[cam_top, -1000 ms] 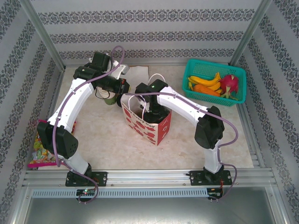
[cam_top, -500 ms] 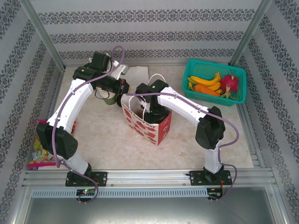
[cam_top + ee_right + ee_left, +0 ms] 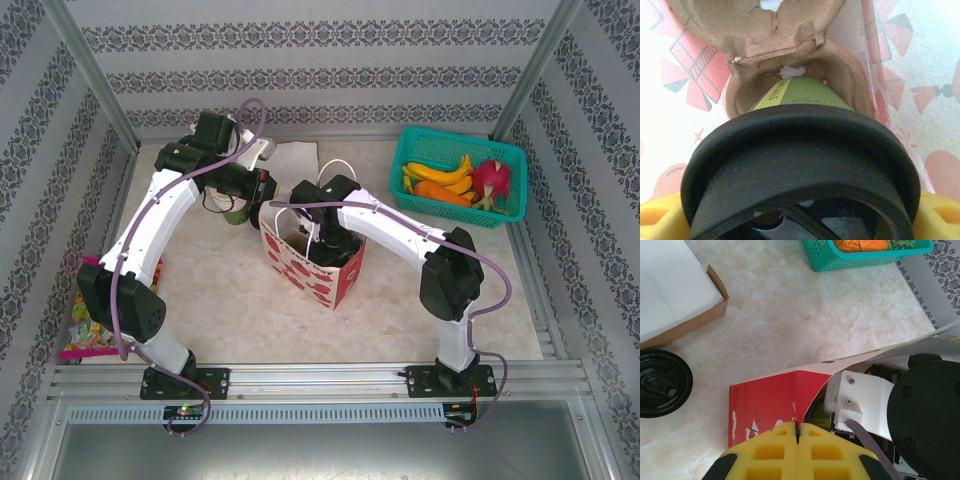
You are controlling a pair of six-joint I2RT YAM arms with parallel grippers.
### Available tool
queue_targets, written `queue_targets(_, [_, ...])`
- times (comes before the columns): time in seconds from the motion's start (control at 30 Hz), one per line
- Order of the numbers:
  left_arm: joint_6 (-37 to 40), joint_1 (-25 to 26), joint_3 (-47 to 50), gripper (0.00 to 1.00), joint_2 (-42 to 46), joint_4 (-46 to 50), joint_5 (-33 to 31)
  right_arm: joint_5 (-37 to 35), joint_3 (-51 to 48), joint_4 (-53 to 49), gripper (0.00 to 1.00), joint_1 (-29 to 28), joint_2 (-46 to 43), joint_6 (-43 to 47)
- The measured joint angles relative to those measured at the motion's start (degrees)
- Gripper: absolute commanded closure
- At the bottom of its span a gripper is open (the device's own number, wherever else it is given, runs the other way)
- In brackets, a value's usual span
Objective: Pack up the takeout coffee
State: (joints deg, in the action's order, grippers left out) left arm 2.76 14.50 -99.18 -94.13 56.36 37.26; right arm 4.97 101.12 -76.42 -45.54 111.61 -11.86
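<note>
The right gripper [image 3: 800,220] reaches down into the red-and-white paper bag [image 3: 335,280], which stands near the middle of the counter [image 3: 230,290]. It grasps the takeout coffee [image 3: 800,95] at its black lid, and the lower end of the cup is inside a socket of the cardboard carrier [image 3: 790,30] in the bag. The left gripper [image 3: 797,450] is clenched on the bag's rim at the far-left corner.
</note>
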Motion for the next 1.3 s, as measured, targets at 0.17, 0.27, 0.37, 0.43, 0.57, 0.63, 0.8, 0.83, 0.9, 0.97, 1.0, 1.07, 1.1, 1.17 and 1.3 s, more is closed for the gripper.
queue_targets(0.17, [0.0,0.0,0.0,1.0,0.0,0.0,0.0,0.0,0.0,0.2,0.54,0.0,0.0,0.0])
queue_targets(0.27, [0.0,0.0,0.0,1.0,0.0,0.0,0.0,0.0,0.0,0.2,0.54,0.0,0.0,0.0])
queue_targets(0.37, [0.0,0.0,0.0,1.0,0.0,0.0,0.0,0.0,0.0,0.2,0.54,0.0,0.0,0.0])
queue_targets(0.43, [0.0,0.0,0.0,1.0,0.0,0.0,0.0,0.0,0.0,0.3,0.54,0.0,0.0,0.0])
queue_targets(0.57, [0.0,0.0,0.0,1.0,0.0,0.0,0.0,0.0,-0.3,0.7,0.55,0.0,-0.2,0.0])
queue_targets(0.63, [0.0,0.0,0.0,1.0,0.0,0.0,0.0,0.0,-0.5,0.9,0.55,0.0,-0.3,0.0])
queue_targets(0.8, [0.0,0.0,0.0,1.0,0.0,0.0,0.0,0.0,-0.8,1.6,0.55,0.0,-0.3,0.0])
queue_targets(0.83, [0.0,0.0,0.0,1.0,0.0,0.0,0.0,0.0,-0.9,1.7,0.55,0.0,-0.3,-0.1])
queue_targets(0.9, [0.0,0.0,0.0,1.0,0.0,0.0,0.0,0.0,-1.2,2.0,0.55,0.0,-0.5,-0.2])
queue_targets(0.97, [0.0,0.0,0.0,1.0,0.0,0.0,0.0,0.0,-1.5,2.4,0.55,0.0,-0.7,-0.3])
queue_targets(1.0, [0.0,0.0,0.0,1.0,0.0,0.0,0.0,0.0,-1.7,2.6,0.55,0.0,-0.9,-0.3])
queue_targets(1.07, [0.0,0.0,0.0,1.0,0.0,-0.1,0.0,0.0,-2.2,2.9,0.55,0.0,-1.2,-0.4])
queue_targets(1.1, [0.0,0.0,0.0,1.0,0.0,-0.2,0.0,-0.1,-2.3,3.0,0.55,0.0,-1.4,-0.5])
queue_targets(1.17, [0.0,0.0,0.0,1.0,0.0,-0.2,0.0,-0.2,-2.5,3.4,0.55,0.0,-1.4,-0.5])
queue_targets(1.3, [0.0,0.0,0.0,1.0,0.0,-0.2,0.0,-0.2,-3.1,4.0,0.55,0.0,-1.7,-0.8])
